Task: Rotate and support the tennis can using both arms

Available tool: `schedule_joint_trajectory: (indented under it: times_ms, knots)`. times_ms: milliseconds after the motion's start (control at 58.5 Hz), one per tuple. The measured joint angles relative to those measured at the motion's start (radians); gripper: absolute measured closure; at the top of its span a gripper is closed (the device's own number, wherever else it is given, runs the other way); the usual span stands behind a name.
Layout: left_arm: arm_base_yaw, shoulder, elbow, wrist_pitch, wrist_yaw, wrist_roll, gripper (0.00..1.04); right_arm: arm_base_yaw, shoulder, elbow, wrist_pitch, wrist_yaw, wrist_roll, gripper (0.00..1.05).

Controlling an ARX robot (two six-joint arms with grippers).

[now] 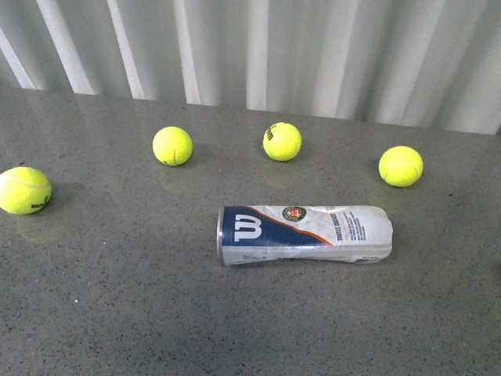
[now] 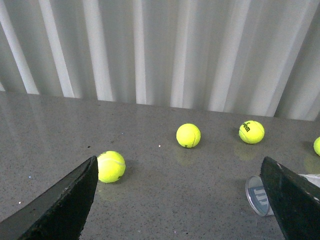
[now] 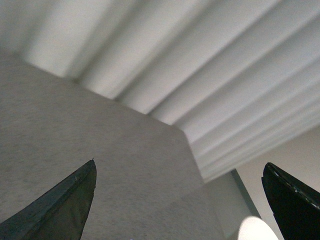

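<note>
The tennis can lies on its side on the grey table, its round end facing left, blue "W" label up. Neither arm shows in the front view. In the left wrist view my left gripper is open and empty, fingers wide apart; the can's end peeks out beside one finger. In the right wrist view my right gripper is open and empty, looking at bare table and wall; the can is out of that view.
Several yellow tennis balls lie behind the can: far left, left, middle, right. A white corrugated wall stands along the table's back edge. The table corner shows in the right wrist view.
</note>
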Motion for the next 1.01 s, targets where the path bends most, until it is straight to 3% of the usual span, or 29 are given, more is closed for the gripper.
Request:
schedule_joint_trajectory:
  times_ms: [103, 273, 325, 359, 393, 461, 496, 786, 854, 906, 1008]
  knots:
    - [0.000, 0.000, 0.000, 0.000, 0.000, 0.000, 0.07, -0.053, -0.214, -0.077, -0.053, 0.027, 0.038, 0.07]
    - [0.000, 0.000, 0.000, 0.000, 0.000, 0.000, 0.07, -0.029, -0.587, -0.155, -0.239, 0.061, 0.068, 0.07]
    - [0.000, 0.000, 0.000, 0.000, 0.000, 0.000, 0.07, -0.078, -0.663, -0.132, -0.388, -0.161, 0.169, 0.14]
    - [0.000, 0.000, 0.000, 0.000, 0.000, 0.000, 0.07, -0.118, -0.714, -0.118, -0.505, -0.362, 0.291, 0.21]
    - [0.000, 0.000, 0.000, 0.000, 0.003, 0.000, 0.07, -0.130, -0.743, -0.117, -0.570, -0.482, 0.360, 0.27]
    - [0.000, 0.000, 0.000, 0.000, -0.002, 0.000, 0.07, -0.109, -0.780, -0.133, -0.645, -0.680, 0.524, 0.39]
    - [0.000, 0.000, 0.000, 0.000, -0.001, 0.000, 0.07, -0.094, -0.791, -0.142, -0.653, -0.705, 0.575, 0.44]
    - [0.000, 0.000, 0.000, 0.000, 0.000, 0.000, 0.07, 0.053, -0.901, -0.212, -0.689, -0.578, 0.694, 1.02]
    - [0.000, 0.000, 0.000, 0.000, -0.001, 0.000, 0.07, 0.138, -0.925, -0.222, -0.703, -0.471, 0.698, 1.01]
    - [0.000, 0.000, 0.000, 0.000, 0.001, 0.000, 0.07, 0.173, -1.018, -0.229, -0.812, -0.471, 0.699, 1.01]
    - [0.000, 0.000, 0.000, 0.000, 0.000, 0.000, 0.07, 0.176, -1.072, -0.239, -0.828, -0.459, 0.700, 1.01]
